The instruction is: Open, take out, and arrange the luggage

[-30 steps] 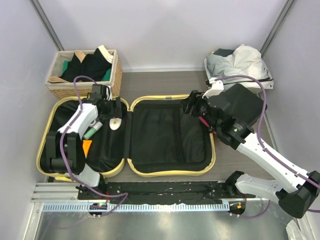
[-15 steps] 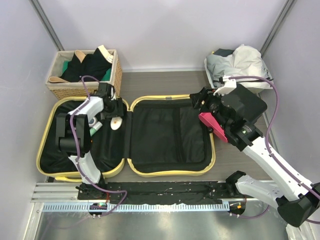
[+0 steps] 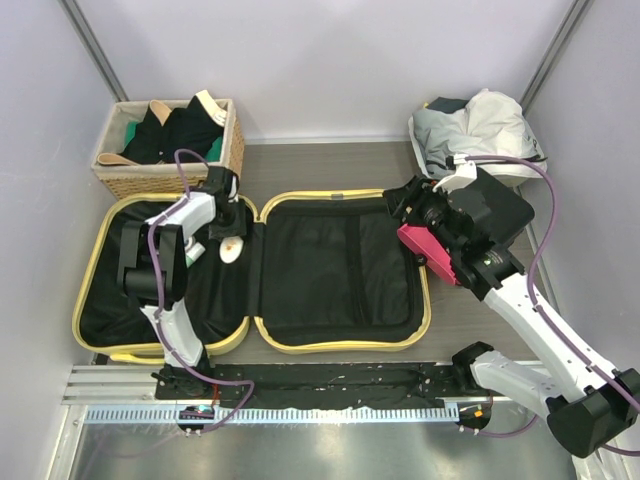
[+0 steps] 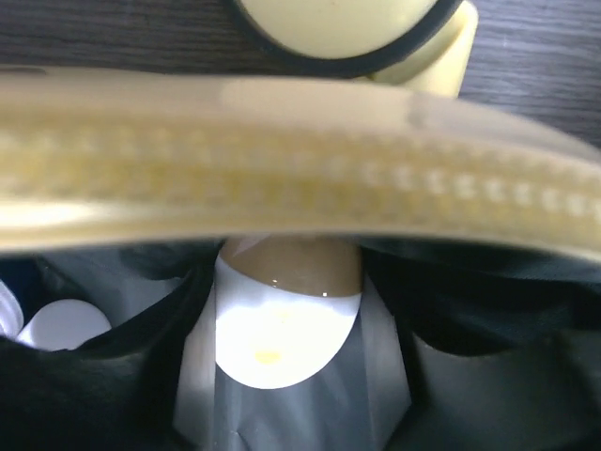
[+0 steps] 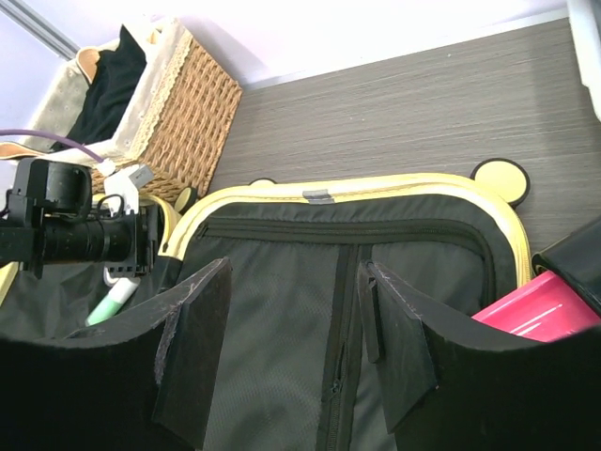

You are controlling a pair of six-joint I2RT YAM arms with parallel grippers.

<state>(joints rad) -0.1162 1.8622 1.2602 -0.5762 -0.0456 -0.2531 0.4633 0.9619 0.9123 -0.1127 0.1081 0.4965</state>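
The luggage [image 3: 345, 345] lies open flat, with pale-yellow rims and black lining. In its left half a small white bottle with a brown cap [image 3: 232, 248] rests near the hinge. My left gripper [image 3: 229, 228] is down over it. In the left wrist view the bottle [image 4: 282, 329] fills the space between the two dark fingers [image 4: 141, 376], just below the yellow rim [image 4: 300, 178]. Whether the pads press on it does not show. My right gripper [image 3: 403, 206] hangs open over the right half's zipped lining [image 5: 282, 310], with nothing between its fingers [image 5: 197, 348].
A wicker basket [image 3: 170, 150] of dark clothes stands at the back left, close behind the left arm. White and grey clothes [image 3: 480, 125] are piled at the back right. A pink item [image 3: 418, 243] sits at the luggage's right rim under the right arm. A green-and-white tube [image 3: 190, 258] lies in the left half.
My left gripper has moved down over the white bottle, and its jaws have narrowed around it. The right arm has shifted right, uncovering more of the pink item.
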